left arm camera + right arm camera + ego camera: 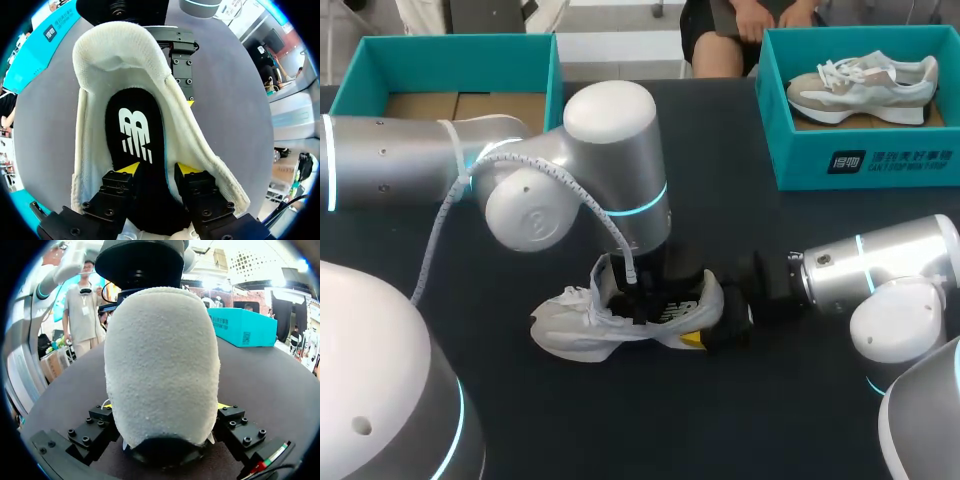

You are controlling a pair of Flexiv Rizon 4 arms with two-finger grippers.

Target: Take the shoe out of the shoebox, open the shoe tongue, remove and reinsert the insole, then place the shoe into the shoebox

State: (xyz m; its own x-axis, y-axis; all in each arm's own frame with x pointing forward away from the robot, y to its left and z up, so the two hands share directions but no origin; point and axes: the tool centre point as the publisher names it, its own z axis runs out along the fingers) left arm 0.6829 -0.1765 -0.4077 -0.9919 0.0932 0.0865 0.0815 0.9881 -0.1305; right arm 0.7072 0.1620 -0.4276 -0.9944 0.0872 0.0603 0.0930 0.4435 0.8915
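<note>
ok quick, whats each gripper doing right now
left gripper: closed on the black insole, inside the shoe
right gripper: closed on the shoe's heel, one finger on each side

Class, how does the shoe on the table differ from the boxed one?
The table shoe lies on the table, heel clamped in the right pincer; the boxed shoe sits untouched in its shoebox. The table shoe gapes open, black insole showing; the boxed shoe is laced. Both are pale sneakers.

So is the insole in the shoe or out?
In: the black insole lies inside the shoe, white lining all around it.
</note>
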